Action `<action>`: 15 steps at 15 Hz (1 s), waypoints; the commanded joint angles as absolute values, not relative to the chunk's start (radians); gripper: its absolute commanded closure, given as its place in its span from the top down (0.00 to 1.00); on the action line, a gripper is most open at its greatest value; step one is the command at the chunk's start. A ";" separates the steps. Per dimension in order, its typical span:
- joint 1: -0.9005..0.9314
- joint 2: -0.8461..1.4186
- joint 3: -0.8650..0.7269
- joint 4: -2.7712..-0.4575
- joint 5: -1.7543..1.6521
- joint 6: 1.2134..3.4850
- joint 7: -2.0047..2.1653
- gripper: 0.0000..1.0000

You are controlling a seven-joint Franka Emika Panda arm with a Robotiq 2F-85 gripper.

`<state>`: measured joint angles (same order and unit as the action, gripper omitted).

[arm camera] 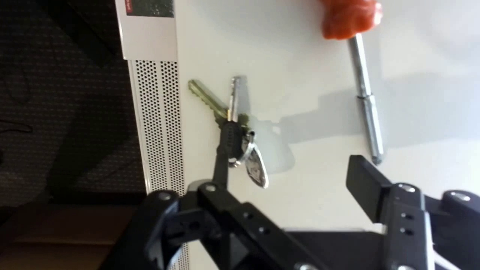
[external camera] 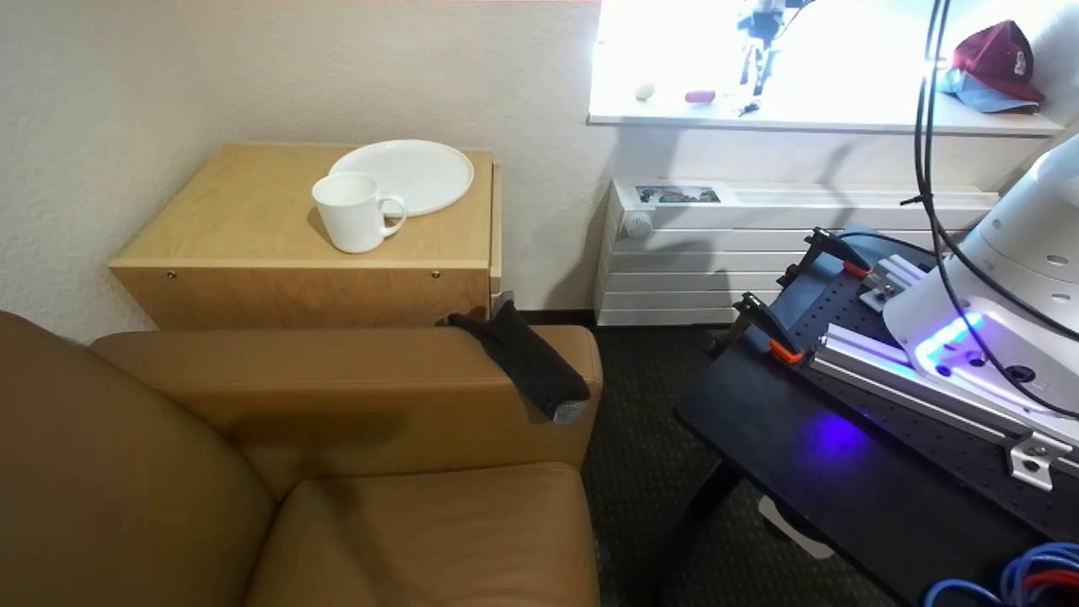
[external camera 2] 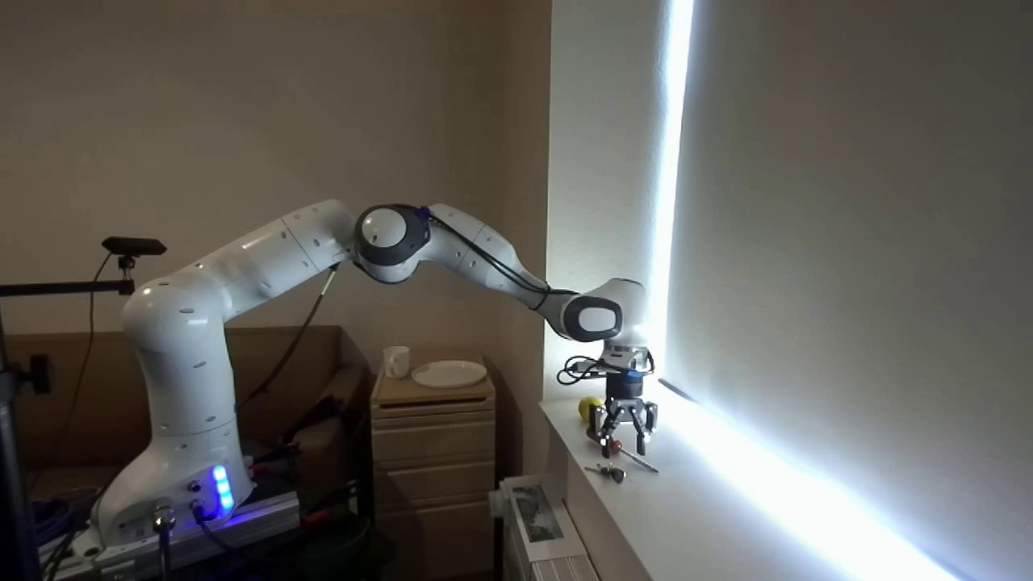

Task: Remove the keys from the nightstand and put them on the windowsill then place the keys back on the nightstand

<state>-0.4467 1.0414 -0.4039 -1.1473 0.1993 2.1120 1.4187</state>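
End effector [arm camera: 291, 179] hangs above the windowsill [arm camera: 281, 67], its two fingers [arm camera: 365, 187] spread wide apart. Below it sits one bunch of keys [arm camera: 230, 139], so yeah, that's on the windowsill, close to the edge on the radiator side. Quick count on the bunch: two key blades [arm camera: 207, 98] (one brassy green, one silver with a black head), one metal ring [arm camera: 248, 150], one flat silvery piece [arm camera: 257, 169]. One finger overlaps the black head in the wrist view, can't tell if they touch.

Next along is one red-handled tool [arm camera: 362, 75] with a metal shaft, lying near the keys but apart from them. Then one round yellow thing [external camera 2: 588, 406], partly behind the end effector in an exterior view.

Past the edge and lower down: one white radiator [external camera: 716, 261], one printed picture [external camera: 677, 195] lying on top.

Farther off, in both exterior views, one wooden nightstand [external camera: 303, 295]. Its tabletop [external camera: 228, 206] carries one white mug [external camera: 347, 219], upright, just beside one white plate [external camera: 434, 173].

Then one brown couch [external camera: 405, 523] with one dark sock-looking thing [external camera: 531, 362] draped on its armrest [external camera: 320, 362].
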 commanded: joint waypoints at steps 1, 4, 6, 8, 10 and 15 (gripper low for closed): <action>-0.439 0.920 -0.401 -1.251 0.209 2.208 1.358 1.00; -0.441 0.795 -0.374 -1.359 0.218 2.331 1.219 1.00; -0.450 0.697 -0.350 -1.444 0.238 2.411 1.117 1.00; -0.445 0.791 -0.381 -1.318 0.216 2.360 1.186 1.00; -0.451 0.739 -0.366 -1.360 0.213 2.361 1.160 1.00; -0.478 0.830 -0.307 -1.267 0.216 2.157 1.052 1.00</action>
